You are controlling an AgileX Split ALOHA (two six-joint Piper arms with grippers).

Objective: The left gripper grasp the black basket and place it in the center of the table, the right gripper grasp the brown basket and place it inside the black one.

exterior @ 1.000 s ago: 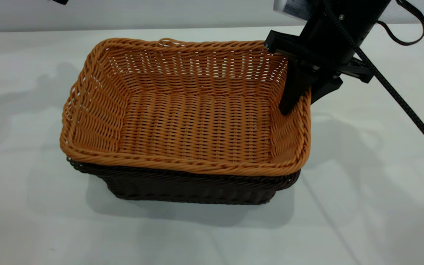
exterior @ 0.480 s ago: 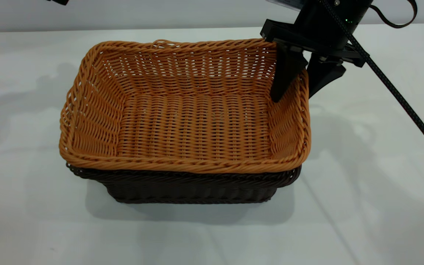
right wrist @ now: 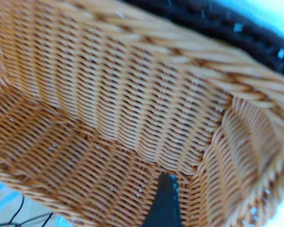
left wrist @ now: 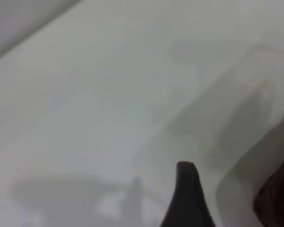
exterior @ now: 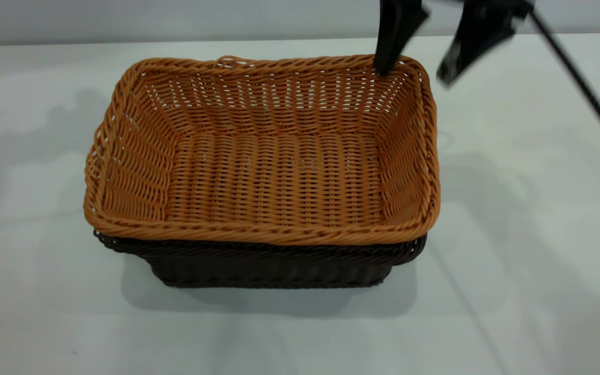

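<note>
Right gripper (exterior: 413, 70) has lifted off the brown basket (exterior: 263, 156), jaws spread.
It sits nested in the black basket (exterior: 274, 265); task looks complete.

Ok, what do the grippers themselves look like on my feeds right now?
The right gripper has two matte black fingers that taper to slim tips, and a thin black cable runs diagonally beside it. Of the left gripper, only one dark, rounded fingertip shows in its wrist view. No markings are visible.

The brown basket (exterior: 274, 156) sits nested inside the black basket (exterior: 274, 265) on the table (exterior: 529, 234).
</note>
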